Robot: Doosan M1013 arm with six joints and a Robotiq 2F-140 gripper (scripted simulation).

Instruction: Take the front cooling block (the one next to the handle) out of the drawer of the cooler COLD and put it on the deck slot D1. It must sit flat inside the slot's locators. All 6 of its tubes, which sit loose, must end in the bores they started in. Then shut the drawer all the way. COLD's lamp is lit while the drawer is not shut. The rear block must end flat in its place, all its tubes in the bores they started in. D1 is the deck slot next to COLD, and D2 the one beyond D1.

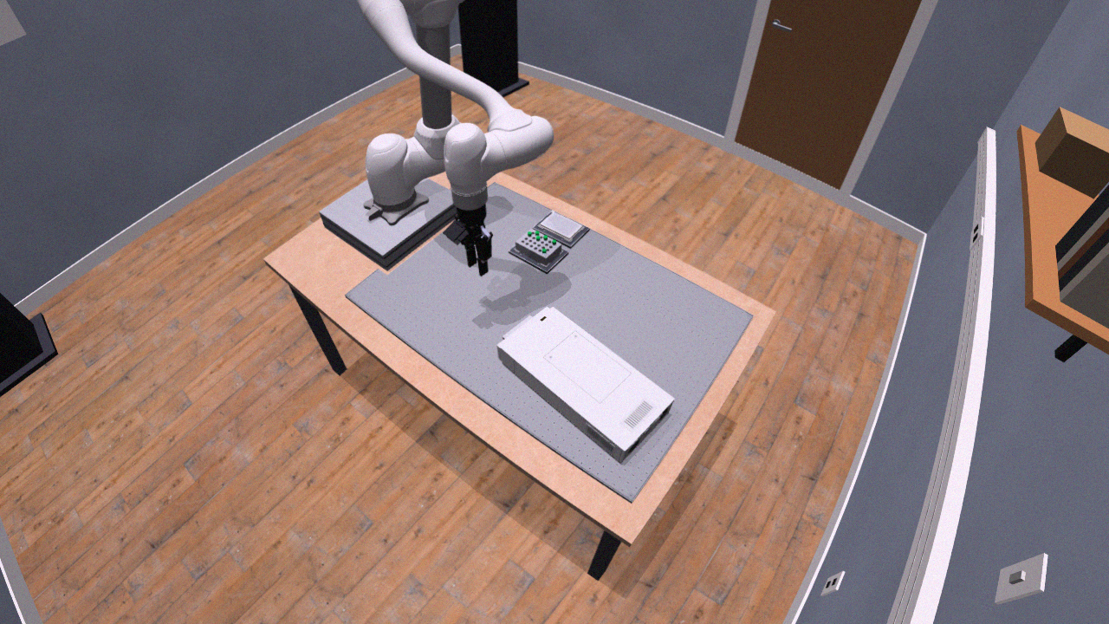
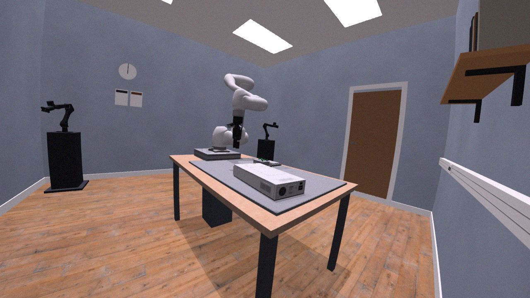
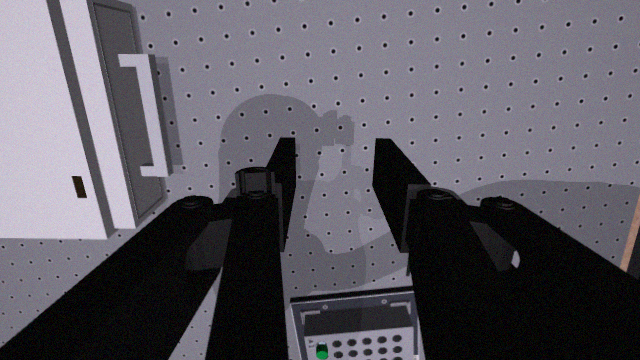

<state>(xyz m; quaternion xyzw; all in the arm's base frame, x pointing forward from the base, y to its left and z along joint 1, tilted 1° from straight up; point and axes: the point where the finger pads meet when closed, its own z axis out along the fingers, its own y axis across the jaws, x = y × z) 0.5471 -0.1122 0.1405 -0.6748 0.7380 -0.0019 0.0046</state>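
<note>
Gripper [image 1: 477, 267] [image 2: 236, 144] [image 3: 334, 162], one, black: fingers spread part way, nothing between them; pointing down over the mat, upper centre of the top view, above the surface and apart from the cooler.

Arm [image 1: 465, 155] [image 2: 239, 99], one, white: reaching in from the upper left of the top view.

Block [image 1: 535, 246] [image 2: 261, 162] [image 3: 360, 350], one, grey: on D1 [image 1: 547, 269] [image 3: 350, 295], upper centre of the top view; looks level, though its fit within every locator cannot be told. Lower centre of the wrist view, cut off by the frame edge.

Tubes [image 1: 545, 250] [image 2: 263, 159] [image 3: 322, 351], green-topped: several standing in the block's bores; full count too small to confirm.

D2 [image 1: 580, 234] [image 2: 275, 165], one: just beside D1, on the side away from the cooler; a pale plate at its middle.

Cooler [image 1: 581, 372] [image 2: 268, 176] [image 3: 35, 125], one, white: lower centre of the top view, left edge of the wrist view. Drawer [image 3: 125, 110]: looks shut; final closeness uncertain. Handle [image 3: 150, 115]: white, upper left of the wrist view, apart from the fingers. Lamp [image 1: 543, 319] [image 3: 79, 186]: dark, unlit. Rear block: hidden inside.

Mat [image 1: 434, 310] [image 2: 218, 170] [image 3: 500, 100], one, grey, dotted with holes: lying on the table [image 1: 434, 392] [image 2: 222, 194] [image 3: 631, 240].
</note>
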